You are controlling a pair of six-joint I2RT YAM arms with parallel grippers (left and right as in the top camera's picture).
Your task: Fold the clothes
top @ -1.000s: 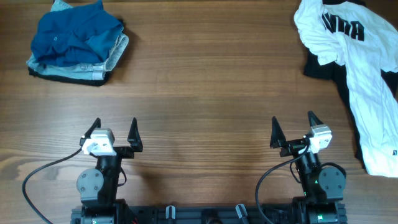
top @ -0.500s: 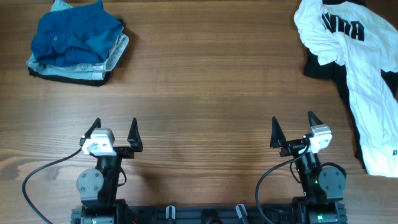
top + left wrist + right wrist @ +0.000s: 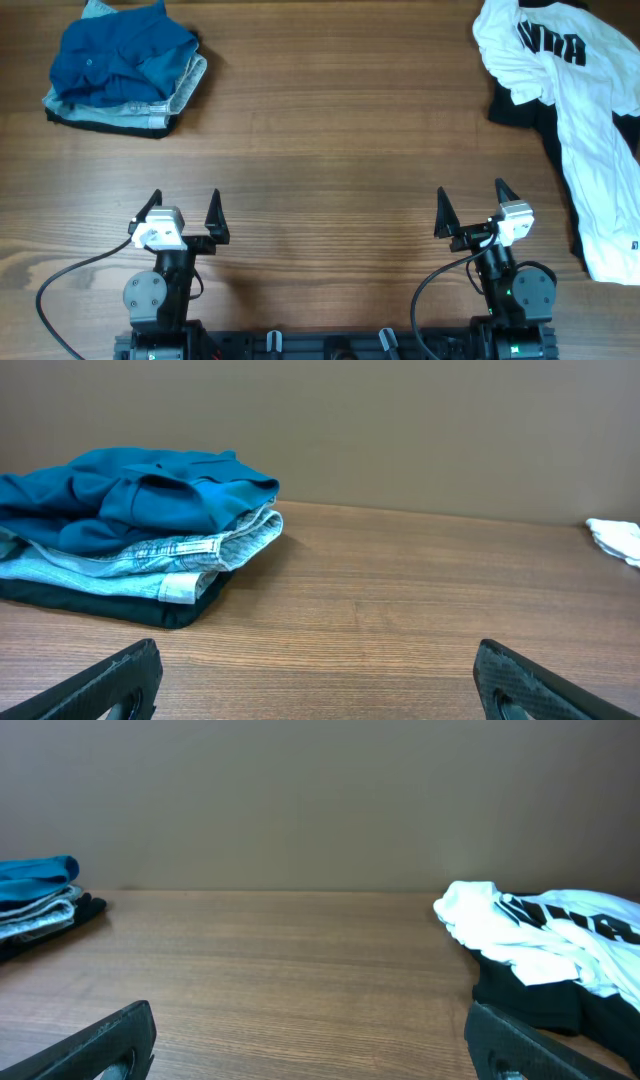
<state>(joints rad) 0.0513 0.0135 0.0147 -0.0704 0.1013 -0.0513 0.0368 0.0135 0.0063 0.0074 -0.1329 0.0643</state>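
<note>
The left gripper [image 3: 184, 200] and right gripper [image 3: 470, 194] sit near, jaws wide open and empty. A crumpled white shirt with black lettering [image 3: 580, 110] lies far right over a black garment [image 3: 515, 117]. A blue-topped folded stack [image 3: 115, 55] sits far left. No fold looks started on the white shirt, so the next move is probably reaching for its edge.

- Blue shirt [image 3: 120, 55] lies bunched at the far left corner of the surface [image 3: 320, 150], on top of pale denim [image 3: 188, 85].
- White shirt [image 3: 590, 110] with black lettering sprawls from the far right corner down the right edge, over a black piece [image 3: 520, 115].
- Left claw [image 3: 185, 196] and right claw [image 3: 470, 190] sit by the near edge, fingers spread wide, holding nothing.
</note>
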